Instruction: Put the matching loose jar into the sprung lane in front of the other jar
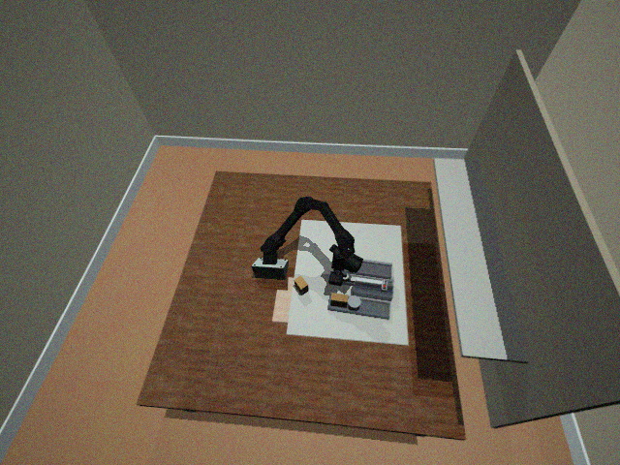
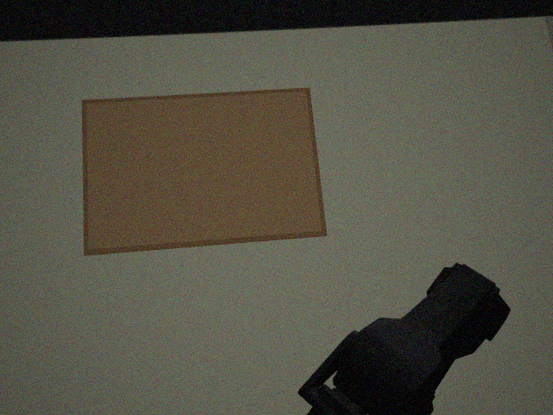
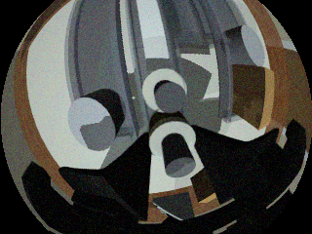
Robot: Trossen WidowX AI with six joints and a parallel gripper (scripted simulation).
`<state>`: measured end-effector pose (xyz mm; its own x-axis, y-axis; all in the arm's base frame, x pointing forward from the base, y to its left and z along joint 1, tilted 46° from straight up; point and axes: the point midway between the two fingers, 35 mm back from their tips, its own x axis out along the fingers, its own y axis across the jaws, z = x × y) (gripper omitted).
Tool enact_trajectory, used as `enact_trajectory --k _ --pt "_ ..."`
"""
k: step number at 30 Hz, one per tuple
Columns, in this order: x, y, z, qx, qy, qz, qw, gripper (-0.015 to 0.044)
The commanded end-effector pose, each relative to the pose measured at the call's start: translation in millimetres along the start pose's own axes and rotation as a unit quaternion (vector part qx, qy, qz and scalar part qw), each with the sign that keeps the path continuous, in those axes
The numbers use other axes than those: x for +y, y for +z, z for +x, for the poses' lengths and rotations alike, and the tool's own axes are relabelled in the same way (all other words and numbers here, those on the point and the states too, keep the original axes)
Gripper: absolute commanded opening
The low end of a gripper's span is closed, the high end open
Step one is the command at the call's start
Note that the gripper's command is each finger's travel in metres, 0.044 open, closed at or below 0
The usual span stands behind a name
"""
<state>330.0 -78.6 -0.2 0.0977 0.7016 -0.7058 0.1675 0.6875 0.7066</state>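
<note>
pressing on: gripper [image 1: 336, 278] [image 3: 170, 133] part-open, clamped on jar [image 3: 178, 158]; if jaws drift sideways, old jar [image 3: 165, 92] ahead may slip, pusher snap.

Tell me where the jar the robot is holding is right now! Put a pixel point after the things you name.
In the wrist view, the held jar [image 3: 178, 155] is low in the middle, between the gripper's [image 3: 172, 146] black fingers, just below the jar in the sprung lane [image 3: 171, 96].

Matte black arm [image 1: 306, 203] [image 2: 402, 353], chunky rounded joints, slim links, black wedge-fingered hand [image 1: 336, 278] [image 3: 170, 133]
</note>
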Motion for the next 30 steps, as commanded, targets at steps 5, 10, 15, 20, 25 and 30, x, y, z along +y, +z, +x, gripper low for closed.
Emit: enact_trajectory --k 5,10,15,20,25,30 --pt "0.4 10.8 -3.4 -0.011 0.001 -0.004 1.0 0.0" --pt "0.5 12.8 -4.6 -0.011 0.001 -0.004 1.0 0.0" --pt "0.5 13.4 -4.9 -0.011 0.001 -0.004 1.0 0.0" --pt "0.5 13.4 -4.9 -0.011 0.001 -0.004 1.0 0.0" --pt "0.5 13.4 -4.9 -0.011 0.001 -0.004 1.0 0.0" --pt "0.5 13.4 -4.9 -0.011 0.001 -0.004 1.0 0.0"
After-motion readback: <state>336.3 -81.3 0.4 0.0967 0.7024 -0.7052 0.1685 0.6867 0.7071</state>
